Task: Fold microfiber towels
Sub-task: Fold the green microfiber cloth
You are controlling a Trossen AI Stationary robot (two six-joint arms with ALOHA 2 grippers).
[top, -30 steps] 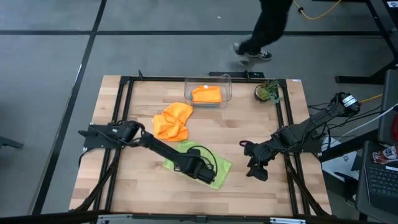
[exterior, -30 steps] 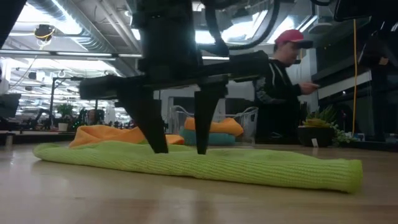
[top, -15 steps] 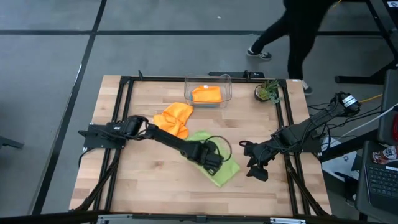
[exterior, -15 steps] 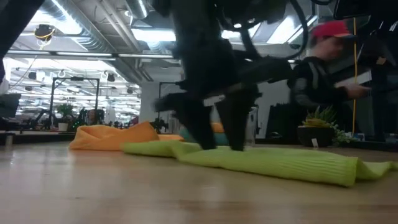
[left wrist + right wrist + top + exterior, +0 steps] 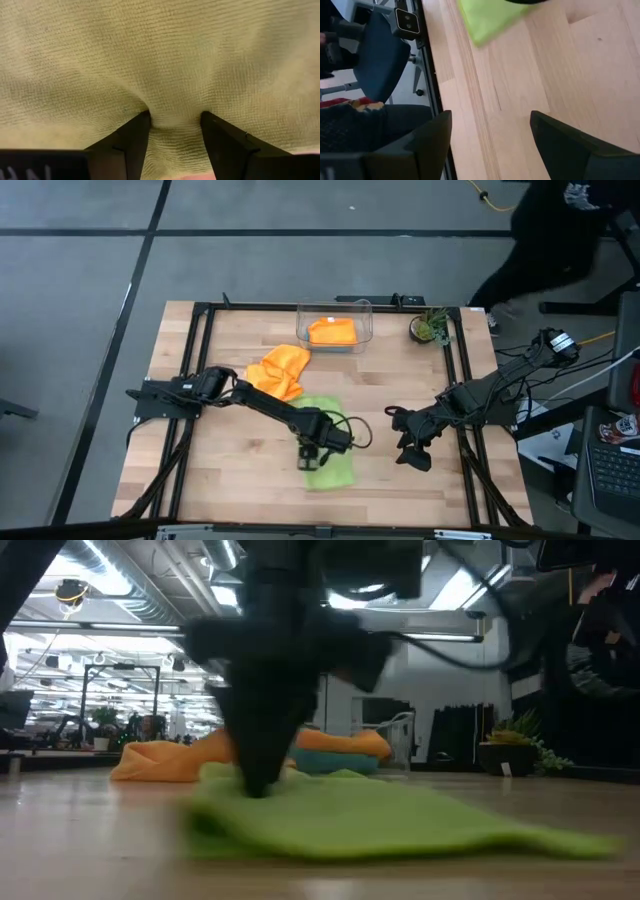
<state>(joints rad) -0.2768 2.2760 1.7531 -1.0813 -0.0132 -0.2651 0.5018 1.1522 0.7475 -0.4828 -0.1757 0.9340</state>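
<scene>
The left gripper [image 5: 172, 122] is pressed down onto the lime green towel [image 5: 325, 450], its two fingers [image 5: 127, 142] closed narrowly on a pinched ridge of the cloth near the middle of the table [image 5: 230, 480], toward the front. Just behind it lies a crumpled orange towel [image 5: 277, 372], touching the green one's far edge, and farther back a folded orange towel [image 5: 332, 331] sits on a teal one [image 5: 335, 762] in the clear bin [image 5: 364, 320]. The right gripper [image 5: 408, 442] waits over bare wood at the right, fingers spread wide and holding nothing.
</scene>
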